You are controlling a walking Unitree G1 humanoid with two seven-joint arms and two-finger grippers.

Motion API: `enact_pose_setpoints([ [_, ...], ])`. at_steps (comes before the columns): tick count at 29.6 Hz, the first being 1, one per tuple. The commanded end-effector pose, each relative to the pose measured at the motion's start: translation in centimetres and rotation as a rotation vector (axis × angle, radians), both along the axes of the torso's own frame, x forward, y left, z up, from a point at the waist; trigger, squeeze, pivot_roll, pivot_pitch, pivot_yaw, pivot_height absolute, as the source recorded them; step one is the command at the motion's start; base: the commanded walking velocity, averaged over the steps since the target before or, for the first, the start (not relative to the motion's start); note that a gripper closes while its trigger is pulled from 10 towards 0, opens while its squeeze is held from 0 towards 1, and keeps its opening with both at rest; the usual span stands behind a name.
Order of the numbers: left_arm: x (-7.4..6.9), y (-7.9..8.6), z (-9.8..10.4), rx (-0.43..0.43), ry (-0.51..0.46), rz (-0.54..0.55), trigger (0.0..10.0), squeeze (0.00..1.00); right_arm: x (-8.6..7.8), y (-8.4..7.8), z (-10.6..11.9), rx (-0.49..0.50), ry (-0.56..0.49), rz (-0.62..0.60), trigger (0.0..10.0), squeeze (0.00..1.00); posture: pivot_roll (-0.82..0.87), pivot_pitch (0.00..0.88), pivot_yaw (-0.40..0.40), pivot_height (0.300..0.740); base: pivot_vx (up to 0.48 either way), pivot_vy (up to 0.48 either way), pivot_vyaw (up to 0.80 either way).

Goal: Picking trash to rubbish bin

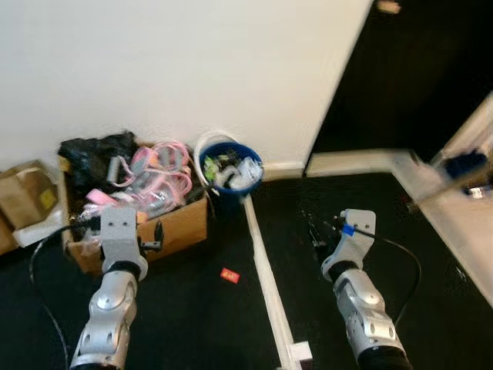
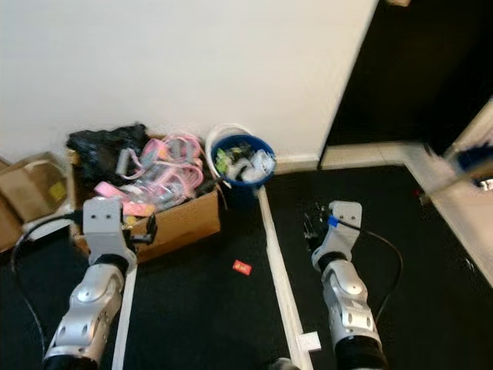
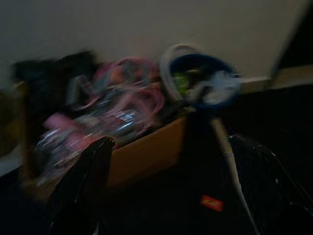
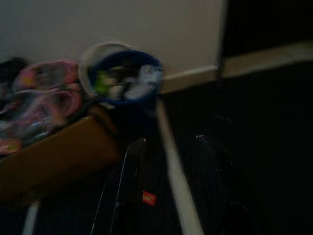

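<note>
The right gripper [image 4: 166,191] has its jaws parted with nothing between them; through the gap the red scrap [image 4: 149,198] shows on the floor below. Whether the left gripper [image 1: 148,245] is open I cannot tell: the left wrist view is dark and smeared and shows one black finger [image 3: 83,186] clearly.

Both wrist views are blurred, so what fills the blue bin [image 1: 229,171] reads only as pale and green lumps. The box [image 1: 181,223] beside it brims with pink and black clutter that cannot be sorted by eye. A paper bag [image 1: 27,193] at the far left is cut by the frame.

The floor [image 1: 200,308] is black, crossed by a pale strip [image 1: 266,285] running from the bin toward the robot. The bin stands against a white wall [image 1: 192,69], touching the box. The scrap lies alone between box and strip, near the bin, with bare floor round it.
</note>
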State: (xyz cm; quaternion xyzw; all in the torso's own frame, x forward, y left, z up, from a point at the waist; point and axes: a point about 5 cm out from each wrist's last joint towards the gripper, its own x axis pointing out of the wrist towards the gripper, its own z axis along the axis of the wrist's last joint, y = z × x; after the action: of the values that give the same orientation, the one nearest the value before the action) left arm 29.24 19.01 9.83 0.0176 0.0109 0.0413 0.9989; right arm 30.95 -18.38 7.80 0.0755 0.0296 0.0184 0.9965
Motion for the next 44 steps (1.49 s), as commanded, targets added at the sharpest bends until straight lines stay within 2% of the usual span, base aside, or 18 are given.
enact_pose_setpoints([
  [1, -0.11, -0.23, -0.4, 0.007, 0.022, -0.009, 10.0, 0.0, -0.2, -0.28, -0.07, 0.002, 0.007, -0.01, 10.0, 0.0, 0.03, 0.169, 0.004, 0.74, 0.0, 0.0, -0.8],
  [27, -0.31, -0.74, -1.01, -0.037, 0.053, 0.003, 10.0, 0.0, -0.25, -0.59, -0.03, 0.001, 0.015, -0.014, 10.0, 0.0, 0.03, 0.164, -0.005, 0.74, 0.0, 0.0, -0.8],
  [30, -0.54, -0.6, -1.04, -0.007, 0.063, -0.019, 10.0, 0.0, -0.49, -0.4, -0.25, 0.008, 0.02, -0.017, 10.0, 0.0, 0.03, 0.159, -0.003, 0.74, 0.0, 0.0, -0.8],
  [38, -0.65, -0.33, -1.0, -0.016, 0.065, -0.017, 10.0, 0.0, -0.61, -0.74, -0.27, 0.011, 0.022, -0.024, 10.0, 0.0, 0.02, 0.153, -0.007, 0.74, 0.0, 0.0, -0.8],
  [41, -0.64, -0.47, -0.8, 0.027, 0.047, -0.04, 10.0, 0.0, -0.66, -0.86, -0.25, 0.006, 0.02, -0.025, 10.0, 0.0, 0.02, 0.143, -0.009, 0.74, 0.0, 0.0, -0.8],
  [44, -0.59, -0.48, -0.68, 0.017, 0.037, -0.038, 10.0, 0.0, -0.72, -0.96, -0.25, 0.007, 0.018, -0.032, 10.0, 0.0, 0.02, 0.146, -0.012, 0.74, 0.0, 0.0, -0.27],
])
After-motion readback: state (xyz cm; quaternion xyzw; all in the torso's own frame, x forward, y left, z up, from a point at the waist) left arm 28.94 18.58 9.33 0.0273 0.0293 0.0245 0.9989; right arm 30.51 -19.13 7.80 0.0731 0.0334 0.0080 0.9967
